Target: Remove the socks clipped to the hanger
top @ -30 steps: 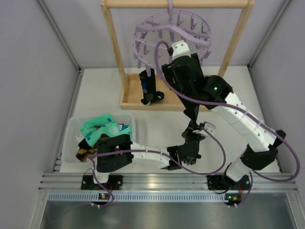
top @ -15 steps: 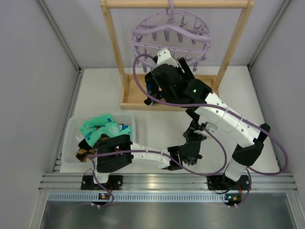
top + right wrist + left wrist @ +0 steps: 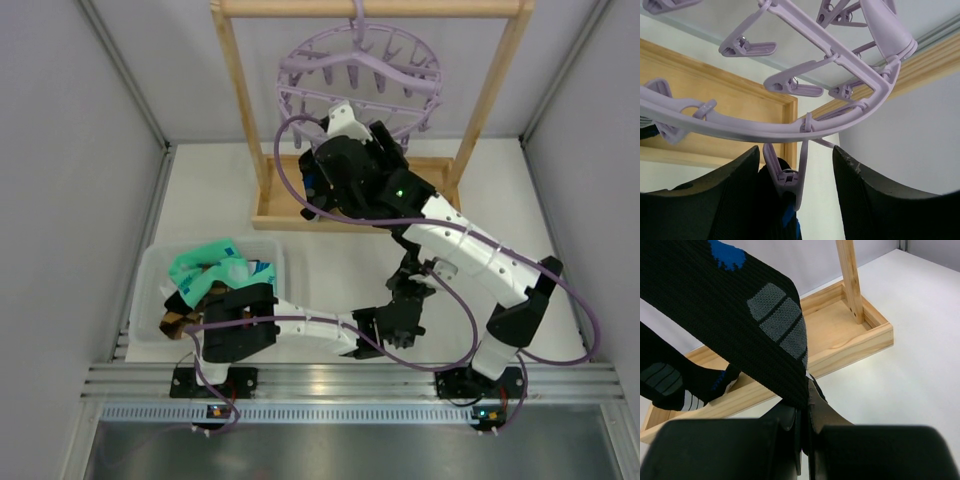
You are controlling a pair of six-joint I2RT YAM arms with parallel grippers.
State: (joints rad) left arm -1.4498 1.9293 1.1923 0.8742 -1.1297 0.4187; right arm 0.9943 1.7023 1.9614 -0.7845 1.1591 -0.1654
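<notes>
The lilac hanger (image 3: 360, 70) hangs from the wooden rack. One of its clips (image 3: 790, 182) holds a black sock (image 3: 774, 210) with grey and blue patches. My right gripper (image 3: 796, 150) is open, with one finger on each side of that clip just under the hanger ring (image 3: 765, 132). In the top view the right gripper (image 3: 318, 175) covers most of the sock. My left gripper (image 3: 804, 410) is shut on the lower part of the black sock (image 3: 740, 305), which runs up and to the left from its jaws. The left gripper (image 3: 408, 275) sits under the right arm.
A clear bin (image 3: 150, 270) at the near left holds mint-green and brown-orange socks (image 3: 205, 268). The wooden rack posts (image 3: 240, 100) and its base tray (image 3: 840, 330) stand behind the sock. Grey walls close in both sides.
My right gripper has turned almost in place at the clip holding the black sock, and now covers it. The hanger has levelled. The left arm has stayed in place.
</notes>
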